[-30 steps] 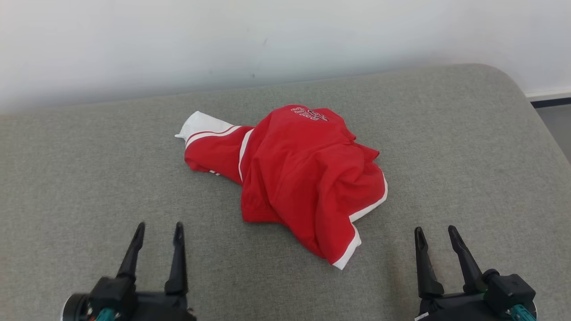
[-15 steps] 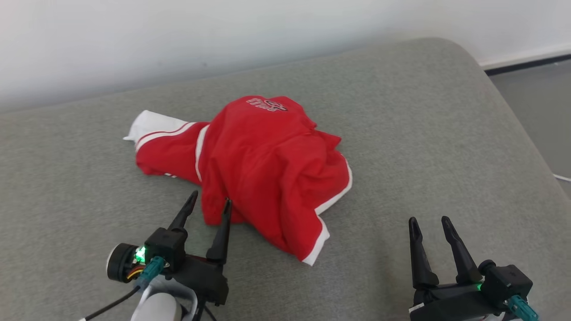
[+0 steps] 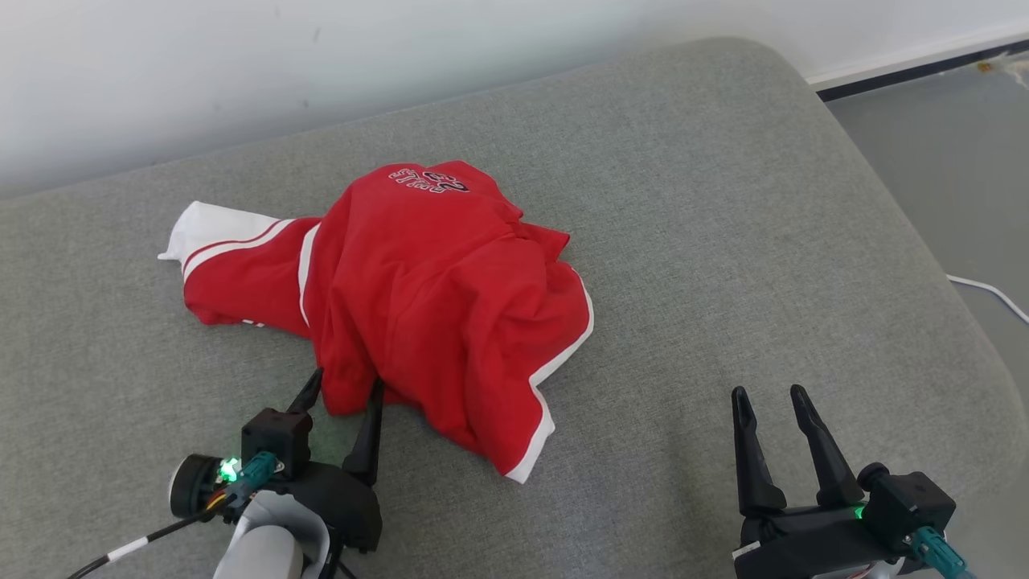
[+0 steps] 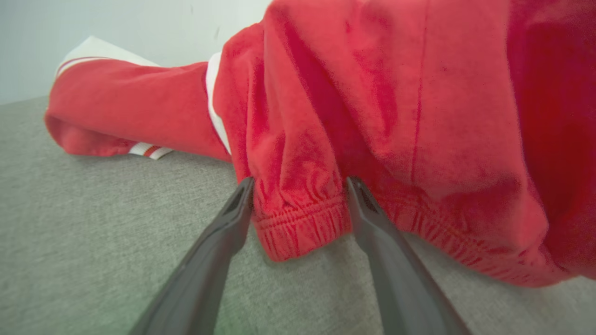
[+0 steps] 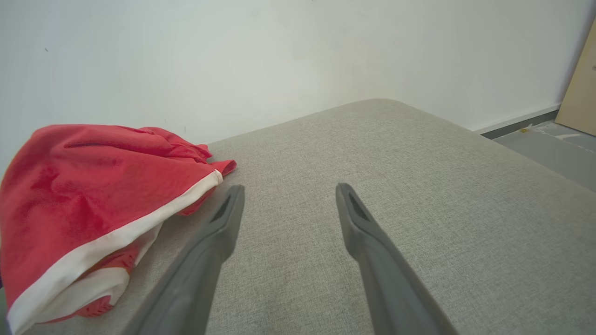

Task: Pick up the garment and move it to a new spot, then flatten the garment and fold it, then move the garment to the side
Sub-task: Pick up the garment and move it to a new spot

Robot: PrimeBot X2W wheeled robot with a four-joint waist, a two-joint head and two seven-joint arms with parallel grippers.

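A red garment (image 3: 434,281) with white trim is heaped in a crumpled mound on a grey upholstered cushion (image 3: 723,241), left of the cushion's middle in the head view, with a white-banded end stretched out towards the left. White-outlined characters are stitched near the far top of the mound; they are seen upside down and are too small to be read with certainty. The left end effector (image 3: 344,394) is set at the near edge of the garment, its fingers spread. In the left wrist view, the left end effector (image 4: 300,186) is seen with a gathered elastic hem of the garment (image 4: 372,93) lying between the two fingertips; the fabric is not pinched. A green light (image 3: 230,465) is lit on the left wrist. The right end effector (image 3: 768,396) is held low over bare cushion, well apart from the garment, and its fingers are likewise spread with nothing between them (image 5: 288,190). A pale wall (image 3: 241,64) is seen behind the cushion, and a white cable (image 3: 993,291) lies on the grey floor (image 3: 949,161) at the right.
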